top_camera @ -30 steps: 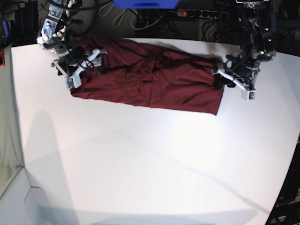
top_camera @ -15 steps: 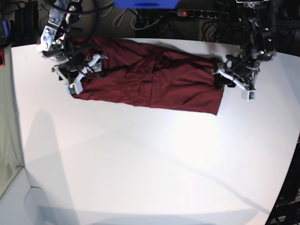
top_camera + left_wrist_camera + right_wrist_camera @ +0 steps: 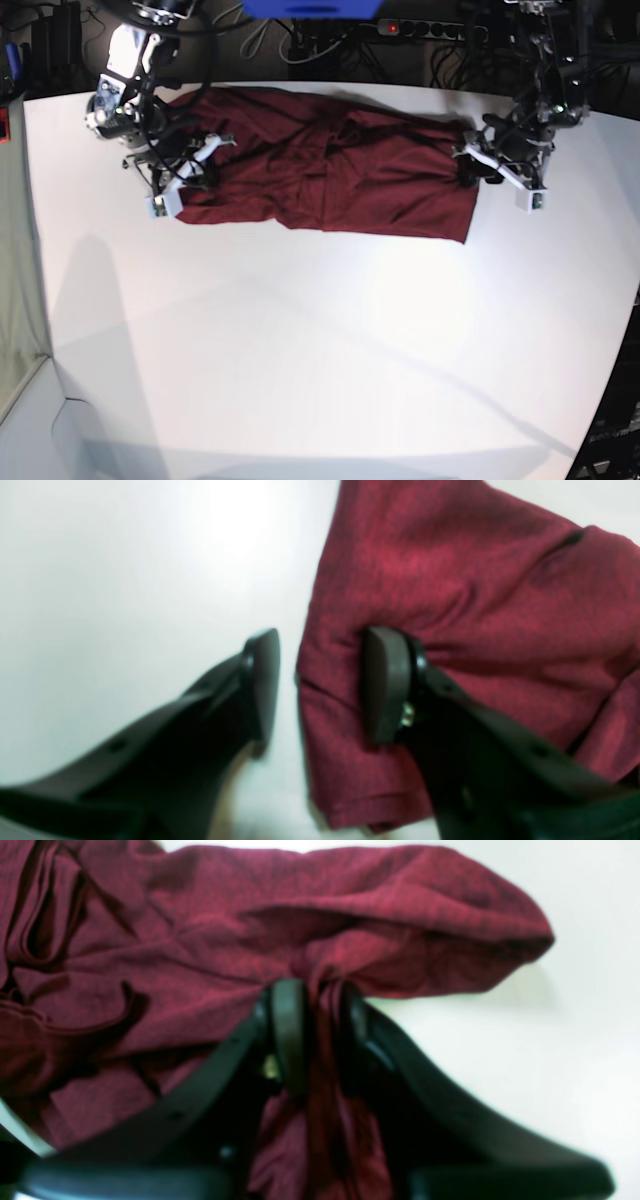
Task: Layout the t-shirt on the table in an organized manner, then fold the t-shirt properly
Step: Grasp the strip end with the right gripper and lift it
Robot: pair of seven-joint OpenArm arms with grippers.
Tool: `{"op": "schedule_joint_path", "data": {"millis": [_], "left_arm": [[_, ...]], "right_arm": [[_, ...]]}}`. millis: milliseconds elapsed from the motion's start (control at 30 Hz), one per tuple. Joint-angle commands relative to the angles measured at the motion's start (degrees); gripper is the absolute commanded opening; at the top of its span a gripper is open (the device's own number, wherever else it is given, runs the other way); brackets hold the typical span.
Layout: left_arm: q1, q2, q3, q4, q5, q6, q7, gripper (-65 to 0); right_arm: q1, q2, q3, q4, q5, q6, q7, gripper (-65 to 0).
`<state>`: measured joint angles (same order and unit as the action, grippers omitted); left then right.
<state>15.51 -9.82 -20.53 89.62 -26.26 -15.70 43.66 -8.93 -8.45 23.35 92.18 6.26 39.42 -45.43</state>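
I see the shirt [image 3: 325, 175] lying long and wrinkled at the far side of the table [image 3: 320, 340]. My right gripper [image 3: 317, 1032] pinches a bunch of cloth at one end. My left gripper [image 3: 320, 685] has its jaws apart around the other end's edge.

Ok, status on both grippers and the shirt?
Right gripper pinching shirt edge. Left gripper open, straddling opposite edge. Shirt bunched on table. Nothing in the way.

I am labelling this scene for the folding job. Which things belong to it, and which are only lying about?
Belong to the job:
- t-shirt
- table
- right claw, pinching cloth
- left claw, open at the edge

Lying about:
- power strip
- cables
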Motion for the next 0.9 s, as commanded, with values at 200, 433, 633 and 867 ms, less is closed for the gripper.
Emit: {"op": "schedule_joint_path", "data": {"millis": [200, 433, 633, 867], "left_arm": [[0.8, -0.24, -0.08, -0.17, 1.34, 0.63, 3.33, -37.8], [0.89, -0.24, -0.17, 2.29, 1.34, 0.63, 3.51, -37.8], [1.59, -0.15, -0.17, 6.16, 1.34, 0.63, 3.59, -37.8], [1.68, -0.15, -0.17, 8.27, 1.34, 0.63, 3.59, -37.8]], "right_arm": [[-0.43, -0.04, -0.1, 0.17, -2.09, 0.58, -3.14, -65.0], [0.53, -0.04, -0.1, 0.79, -2.0, 0.58, -2.44, -65.0], [1.59, -0.04, -0.1, 7.12, 0.64, 0.58, -2.97, -65.0], [2.12, 0.14, -5.99, 12.3, 0.64, 0.58, -3.05, -65.0]]}}
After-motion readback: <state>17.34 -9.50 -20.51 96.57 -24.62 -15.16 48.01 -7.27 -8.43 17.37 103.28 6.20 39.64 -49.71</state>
